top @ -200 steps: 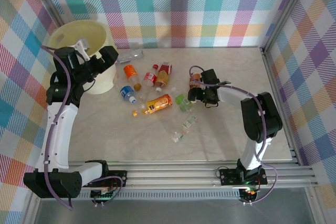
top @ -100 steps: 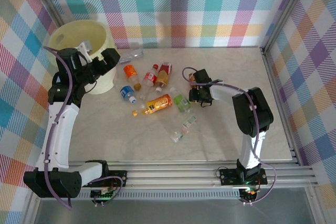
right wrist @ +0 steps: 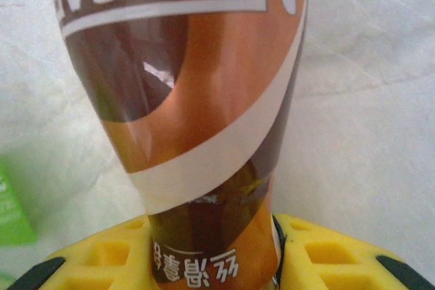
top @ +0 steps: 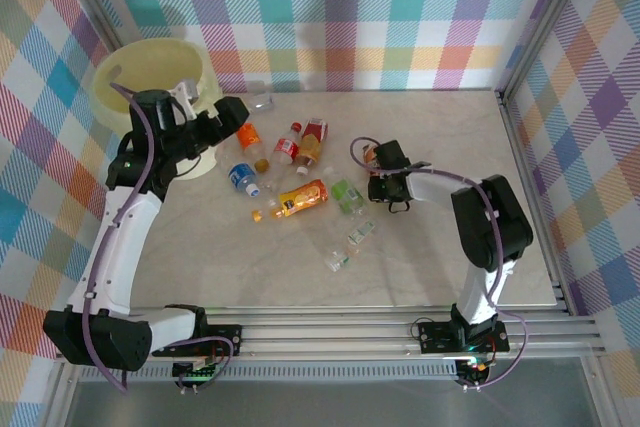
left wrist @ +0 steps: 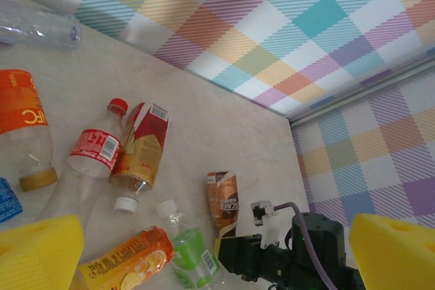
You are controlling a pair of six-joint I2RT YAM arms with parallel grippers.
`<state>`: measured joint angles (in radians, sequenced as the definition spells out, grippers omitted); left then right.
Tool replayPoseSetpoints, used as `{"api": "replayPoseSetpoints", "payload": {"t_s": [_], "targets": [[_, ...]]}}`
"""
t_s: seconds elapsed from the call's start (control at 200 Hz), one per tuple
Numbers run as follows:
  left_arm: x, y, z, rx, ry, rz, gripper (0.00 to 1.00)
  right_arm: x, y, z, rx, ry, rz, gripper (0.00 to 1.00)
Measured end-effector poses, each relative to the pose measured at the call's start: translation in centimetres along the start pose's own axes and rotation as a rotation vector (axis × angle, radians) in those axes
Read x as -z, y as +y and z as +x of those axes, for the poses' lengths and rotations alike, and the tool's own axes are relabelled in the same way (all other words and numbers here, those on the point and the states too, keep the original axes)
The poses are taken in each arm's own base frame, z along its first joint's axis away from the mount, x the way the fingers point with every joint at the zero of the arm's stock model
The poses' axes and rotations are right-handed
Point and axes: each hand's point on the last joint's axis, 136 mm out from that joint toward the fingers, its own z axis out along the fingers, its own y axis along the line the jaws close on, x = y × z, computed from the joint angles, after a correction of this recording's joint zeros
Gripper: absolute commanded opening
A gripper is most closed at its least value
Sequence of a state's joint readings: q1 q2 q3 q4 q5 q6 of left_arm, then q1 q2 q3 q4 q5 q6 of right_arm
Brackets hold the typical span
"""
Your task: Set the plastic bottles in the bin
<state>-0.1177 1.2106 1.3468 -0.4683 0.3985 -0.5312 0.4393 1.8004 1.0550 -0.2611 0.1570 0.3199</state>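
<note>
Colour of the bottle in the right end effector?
Brown, orange and white coffee bottle; right wrist view.

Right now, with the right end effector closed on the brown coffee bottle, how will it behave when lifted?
The brown coffee bottle looks pinched at its waist: probably thin-walled, likely to squash. Its glossy label may slip in the right end effector.

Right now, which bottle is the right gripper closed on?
The brown coffee-label bottle, the rightmost one. The right gripper is shut on its narrower end; the green-label bottle beside it lies free on the table.
</note>
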Motion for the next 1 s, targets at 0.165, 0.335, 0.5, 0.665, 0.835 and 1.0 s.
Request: {"api": "replayPoseSetpoints", "payload": {"t_s": [0.165, 0.335, 0.5, 0.665, 0.835, 1.0], "targets": [[-1.5, -1.1, 1.8, -0.019, 0.054, 0.017, 1.0, 3.2, 1.0, -0.8, 0.013, -0.072, -0.075, 0.13], [-3.7, -2.3, 4.1, -0.046, 0.114, 0.025, 1.0, 7.0, 2.8, -2.6, 0.023, -0.166, -0.187, 0.1], [-6.4, -3.6, 6.7, -0.072, 0.184, 0.046, 1.0, 10.4, 4.2, -2.7, 0.037, -0.224, -0.303, 0.08], [-8.8, -4.6, 8.9, -0.088, 0.256, 0.07, 1.0, 13.1, 5.4, -2.4, 0.055, -0.269, -0.398, 0.06], [-10.4, -7.3, 11.8, -0.122, 0.322, 0.157, 1.0, 16.2, 7.7, -2.3, 0.089, -0.297, -0.561, 0.06], [-11.5, -9.2, 14.0, -0.152, 0.356, 0.217, 1.0, 18.4, 9.9, -2.2, 0.094, -0.3, -0.716, 0.06]]}}
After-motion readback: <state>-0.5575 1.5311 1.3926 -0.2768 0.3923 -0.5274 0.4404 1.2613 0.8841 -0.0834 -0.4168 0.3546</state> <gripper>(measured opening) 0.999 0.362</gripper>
